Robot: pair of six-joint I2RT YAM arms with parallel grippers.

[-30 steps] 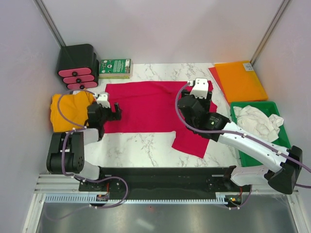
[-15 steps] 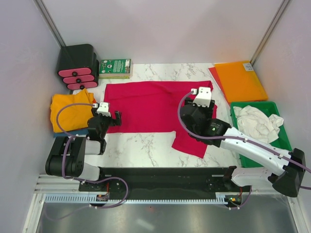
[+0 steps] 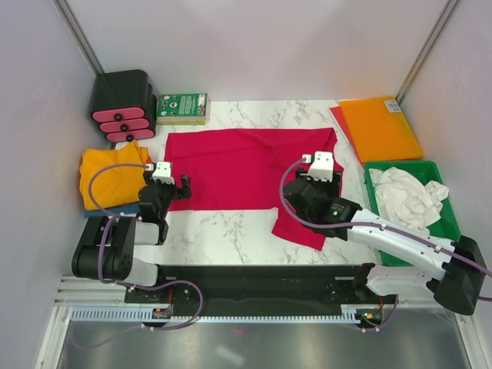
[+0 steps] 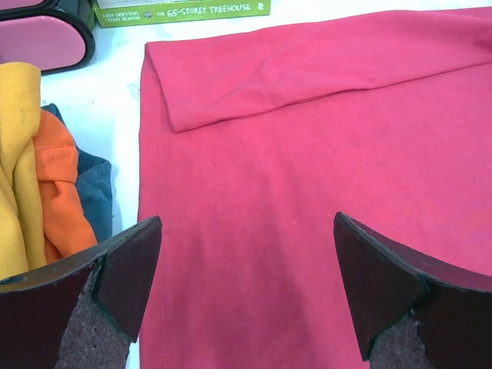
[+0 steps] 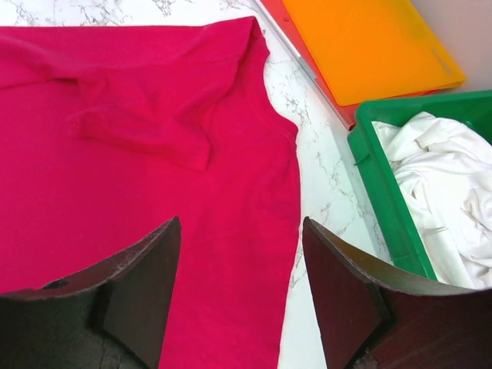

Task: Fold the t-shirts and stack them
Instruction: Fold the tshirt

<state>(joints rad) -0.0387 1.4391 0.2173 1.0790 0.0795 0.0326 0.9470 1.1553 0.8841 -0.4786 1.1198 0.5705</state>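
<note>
The crimson-red t-shirt (image 3: 234,169) lies spread flat on the marble table, its upper part folded over. It fills the left wrist view (image 4: 307,192) and the right wrist view (image 5: 146,184). My left gripper (image 3: 171,187) is open over the shirt's left edge. My right gripper (image 3: 318,171) is open over the shirt's right side. A golden-yellow shirt (image 3: 108,175) lies folded at the left on blue cloth (image 4: 96,201). A white shirt (image 3: 407,196) lies crumpled in the green tray (image 3: 440,171).
An orange plastic sheet (image 3: 378,127) lies at the back right. A black and pink case (image 3: 121,106) and a green book (image 3: 182,108) stand at the back left. Grey walls close in both sides.
My right gripper has drawn back toward me over the red shirt's right side. My left gripper has hardly moved.
</note>
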